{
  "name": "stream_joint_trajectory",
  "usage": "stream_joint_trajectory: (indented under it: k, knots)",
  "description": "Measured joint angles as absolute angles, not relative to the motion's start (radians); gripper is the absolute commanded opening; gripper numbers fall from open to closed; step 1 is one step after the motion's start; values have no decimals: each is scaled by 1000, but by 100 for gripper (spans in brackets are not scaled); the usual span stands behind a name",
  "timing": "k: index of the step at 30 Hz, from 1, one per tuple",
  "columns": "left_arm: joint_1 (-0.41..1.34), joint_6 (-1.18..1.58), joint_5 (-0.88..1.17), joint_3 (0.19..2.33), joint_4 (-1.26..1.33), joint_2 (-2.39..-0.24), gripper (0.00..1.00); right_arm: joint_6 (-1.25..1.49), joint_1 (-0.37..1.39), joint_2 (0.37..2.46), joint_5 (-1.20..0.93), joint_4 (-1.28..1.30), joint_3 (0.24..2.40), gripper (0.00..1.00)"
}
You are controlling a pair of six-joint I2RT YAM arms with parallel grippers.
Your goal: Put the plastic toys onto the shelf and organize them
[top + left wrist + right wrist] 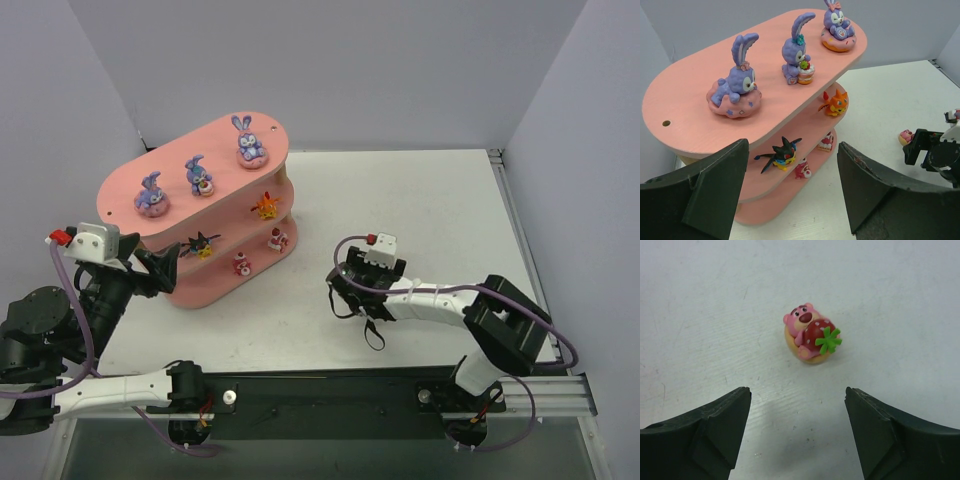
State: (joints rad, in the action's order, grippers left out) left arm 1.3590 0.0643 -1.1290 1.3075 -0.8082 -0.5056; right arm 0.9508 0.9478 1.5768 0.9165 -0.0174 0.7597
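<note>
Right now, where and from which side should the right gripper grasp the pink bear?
Probably across its rounded sides, low at the pale base, from above: the pink bear sits free on the table, the right gripper open over it.

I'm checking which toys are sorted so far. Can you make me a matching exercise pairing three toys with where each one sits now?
Things:
1. bunnies
2. orange toy
3. strawberry bear

Places:
A. on the table, in front of the open right tool
B. top board of the shelf
C. middle board of the shelf

Pairs: 1-B, 2-C, 3-A
</note>
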Motion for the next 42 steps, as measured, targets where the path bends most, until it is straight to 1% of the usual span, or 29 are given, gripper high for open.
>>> stream_joint_trajectory:
  k: [5,11,17,21,24,26,27,29,32,33,35,36,38,40,42]
  knots:
    - [1360,63,-1137,1301,-808,-506,81,856,863,1478,900,-89,714,79]
    - [1360,63,-1136,1297,-808,-506,81,701,709,1455,726,-252,619,75]
    - [1360,63,-1127,1297,-808,-506,81,562,688,1505,604,-393,615,68]
    - [1360,63,-1125,1297,-808,-506,81,510,686,1548,590,-429,618,61]
    - [1360,63,-1125,1297,-808,-506,81,484,680,1562,586,-444,618,58]
    - [1360,63,-1126,1297,-808,-506,81,469,679,1563,584,-460,618,57]
    - [1360,63,-1126,1297,-808,-506,81,464,677,1563,583,-469,618,61]
    - [1360,63,-1126,1297,-808,-506,81,452,675,1563,583,-484,618,64]
    - [1360,63,-1126,1297,-809,-506,81,435,669,1563,582,-503,618,64]
    - [1360,63,-1126,1297,-809,-506,81,432,667,1563,578,-508,618,58]
    - [1360,63,-1126,1297,-809,-506,81,424,661,1563,569,-514,618,51]
    - [1360,63,-1126,1297,-809,-506,81,421,657,1563,566,-516,618,38]
    - [1360,63,-1126,1297,-810,-506,81,416,653,1563,559,-516,618,27]
    - [1360,63,-1126,1297,-812,-506,81,424,647,1563,556,-524,618,26]
    - [1360,64,-1126,1297,-813,-506,81,430,645,1563,552,-525,619,21]
